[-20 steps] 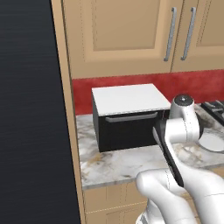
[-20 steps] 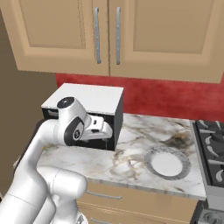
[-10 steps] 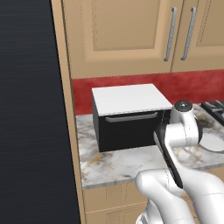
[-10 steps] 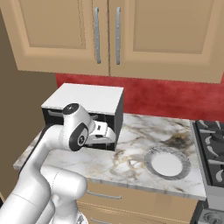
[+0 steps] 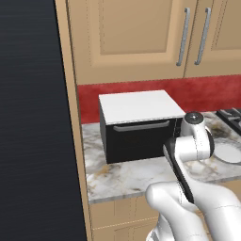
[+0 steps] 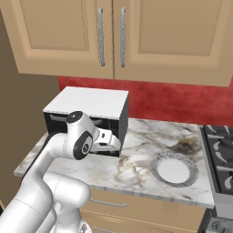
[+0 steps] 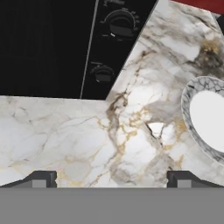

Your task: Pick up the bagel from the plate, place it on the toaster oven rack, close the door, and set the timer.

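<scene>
Seen from the left base view, the door (image 5: 141, 139) of the black toaster oven (image 5: 140, 123) stands shut on the marble counter (image 5: 123, 175). From the right base view the plate (image 6: 173, 169) lies bare on the counter, right of the oven. Down the hand view, the gripper (image 7: 111, 180) holds nothing, its fingertips (image 7: 40, 179) spread wide above the marble, the oven's knobs (image 7: 119, 22) ahead; the bagel's whereabouts I cannot tell

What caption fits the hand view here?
Open gripper above the marble counter, facing the toaster oven's two dials, with the empty plate at right.
</scene>
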Controlling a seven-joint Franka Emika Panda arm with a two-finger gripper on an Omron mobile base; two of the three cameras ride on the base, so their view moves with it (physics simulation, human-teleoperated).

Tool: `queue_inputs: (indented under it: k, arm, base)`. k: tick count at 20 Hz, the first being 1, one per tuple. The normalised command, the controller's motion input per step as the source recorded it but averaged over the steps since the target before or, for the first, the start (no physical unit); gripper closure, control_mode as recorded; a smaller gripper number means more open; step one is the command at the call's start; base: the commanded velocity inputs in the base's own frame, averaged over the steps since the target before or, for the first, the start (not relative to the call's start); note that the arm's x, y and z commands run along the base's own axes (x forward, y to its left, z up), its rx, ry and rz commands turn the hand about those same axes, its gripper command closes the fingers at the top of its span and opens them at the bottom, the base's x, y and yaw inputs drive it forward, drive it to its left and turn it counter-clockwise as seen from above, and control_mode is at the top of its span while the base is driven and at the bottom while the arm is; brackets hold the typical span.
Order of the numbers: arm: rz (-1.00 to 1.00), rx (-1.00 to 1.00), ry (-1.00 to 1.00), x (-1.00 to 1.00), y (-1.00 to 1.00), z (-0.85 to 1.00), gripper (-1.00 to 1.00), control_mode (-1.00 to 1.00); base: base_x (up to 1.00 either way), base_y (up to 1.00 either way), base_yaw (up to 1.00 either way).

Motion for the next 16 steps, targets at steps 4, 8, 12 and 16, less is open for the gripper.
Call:
queue_inputs:
  k: [4, 8, 12, 16]
  arm:
    - [0.00, 0.00, 0.00, 0.23, 0.00, -0.05, -1.00, -1.00]
    - [0.00, 0.00, 0.00, 0.22, 0.00, 0.00, -1.00, -1.00]
    - [0.00, 0.00, 0.00, 0.19, -0.03, -0.01, -1.00, -1.00]
    - [0.00, 0.00, 0.00, 0.10, -0.05, -0.11, -1.00, -1.00]
  base:
    - [0.00, 0.00, 0.00]
    - [0.00, 0.00, 0.00]
    - [0.00, 0.00, 0.00]
    - [0.00, 0.00, 0.00]
